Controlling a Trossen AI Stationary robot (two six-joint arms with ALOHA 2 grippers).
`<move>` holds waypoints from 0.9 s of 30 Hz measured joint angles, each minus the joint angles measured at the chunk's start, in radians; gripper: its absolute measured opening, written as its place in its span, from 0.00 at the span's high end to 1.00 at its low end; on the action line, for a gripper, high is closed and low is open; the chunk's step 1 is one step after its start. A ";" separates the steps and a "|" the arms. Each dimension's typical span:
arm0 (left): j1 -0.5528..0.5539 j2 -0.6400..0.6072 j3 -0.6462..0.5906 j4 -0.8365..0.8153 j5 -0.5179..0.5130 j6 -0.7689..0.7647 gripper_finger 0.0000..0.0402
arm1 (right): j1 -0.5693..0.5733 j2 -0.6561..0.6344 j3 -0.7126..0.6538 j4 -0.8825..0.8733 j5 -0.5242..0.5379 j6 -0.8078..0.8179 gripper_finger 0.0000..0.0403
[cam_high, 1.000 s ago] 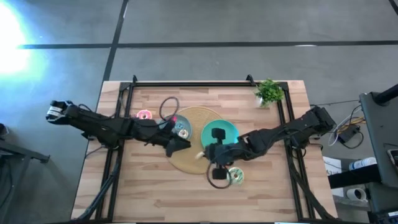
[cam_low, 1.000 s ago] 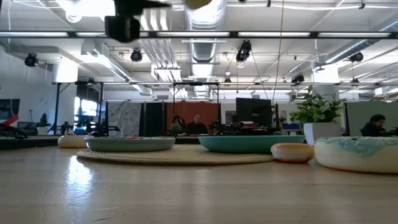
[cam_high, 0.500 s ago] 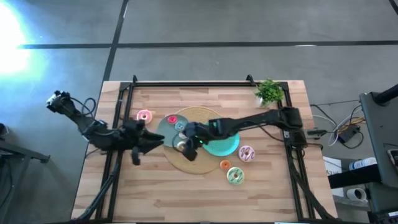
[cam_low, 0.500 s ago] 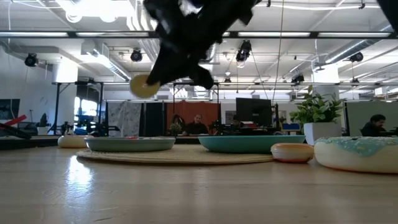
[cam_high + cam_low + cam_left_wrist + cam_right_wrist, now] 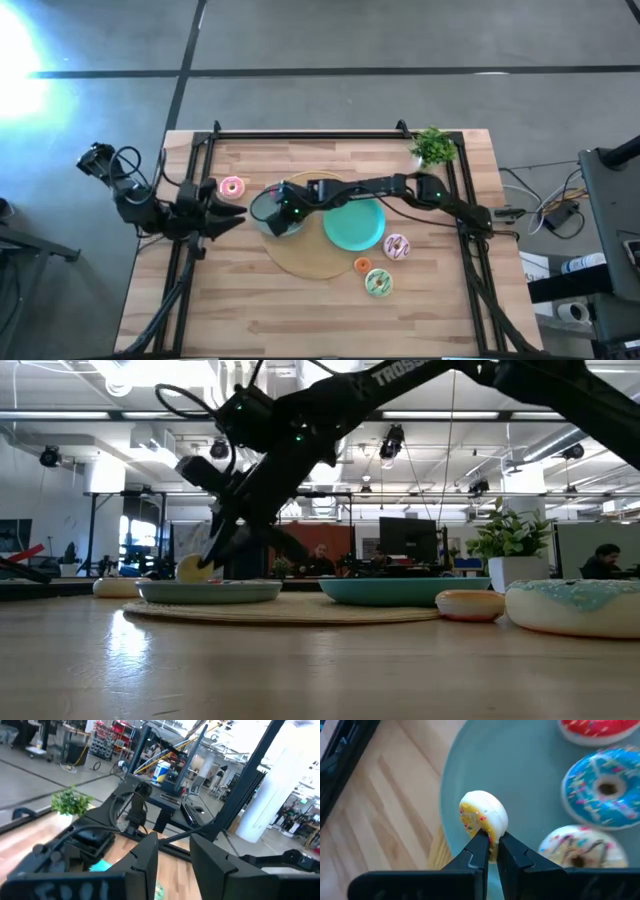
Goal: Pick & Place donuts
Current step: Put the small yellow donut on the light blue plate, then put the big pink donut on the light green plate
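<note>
Right gripper [image 5: 489,851] clenched on a small yellow-iced, sprinkled toy donut with cream body, held on edge just over the near rim of the round grey-blue plate [image 5: 530,795], beside a blue-iced donut [image 5: 604,790], a red one [image 5: 592,729] and a white drizzled one [image 5: 580,847]. Best lowered a touch further onto bare plate, clear of the neighbours and away from the rim, then released gently so nothing rolls off. Left gripper [image 5: 225,212] parked at the table's left edge, fingers parted and empty.

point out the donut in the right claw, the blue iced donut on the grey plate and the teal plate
yellow-iced donut [image 5: 484,820], right wrist view, on its cream side above the fingertips
blue iced donut [image 5: 600,802], right wrist view, on the icing left of its hole
teal plate [image 5: 352,228], high view, on its bare middle
</note>
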 joint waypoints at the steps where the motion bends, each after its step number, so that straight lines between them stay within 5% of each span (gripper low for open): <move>1: 0.000 -0.013 -0.001 -0.011 0.000 0.016 0.78 | -0.002 0.015 0.027 -0.023 -0.009 0.011 0.96; 7: 0.000 -0.089 -0.001 -0.066 -0.001 0.062 0.78 | -0.018 0.089 0.140 -0.153 -0.089 0.023 0.95; 13: 0.000 -0.146 -0.002 -0.081 -0.027 0.097 0.78 | -0.014 0.090 0.185 -0.299 -0.017 -0.050 0.84; 22: 0.000 -0.154 -0.011 -0.146 -0.152 0.106 0.78 | -0.016 0.083 0.288 -0.359 -0.002 -0.243 0.65; 27: 0.000 -0.154 -0.010 -0.317 -0.281 -0.039 0.78 | -0.015 0.079 0.363 -0.433 0.029 -0.384 0.59</move>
